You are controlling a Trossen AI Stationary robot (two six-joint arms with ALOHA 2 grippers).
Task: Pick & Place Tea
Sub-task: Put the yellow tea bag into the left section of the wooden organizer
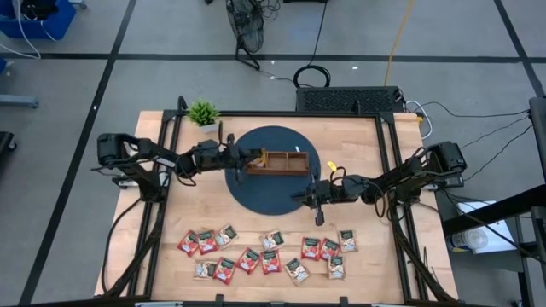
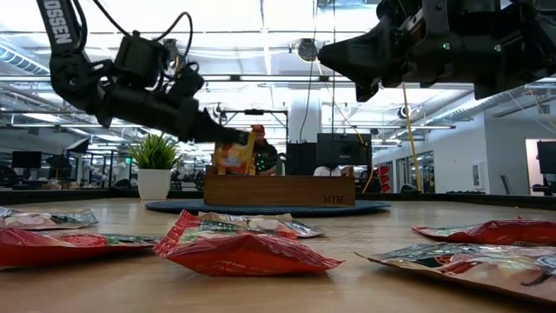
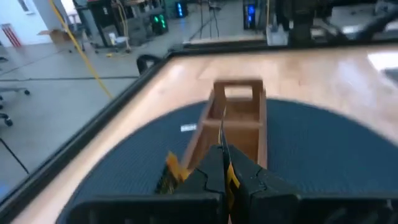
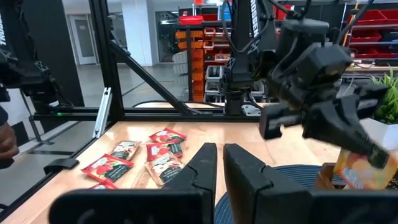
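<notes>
Sachets point(image 1: 269, 253) number about fourteen beside one wooden tray point(image 1: 280, 162).

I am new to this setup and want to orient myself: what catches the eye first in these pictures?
First, the left pincer, shut on an orange tea bag, holds it over the left end of the wooden tray, which sits on a dark round mat. Next, a scatter of red and green-and-white tea bags lies along the near edge of the table. The right pincer hangs shut and empty between the mat and those bags.
</notes>
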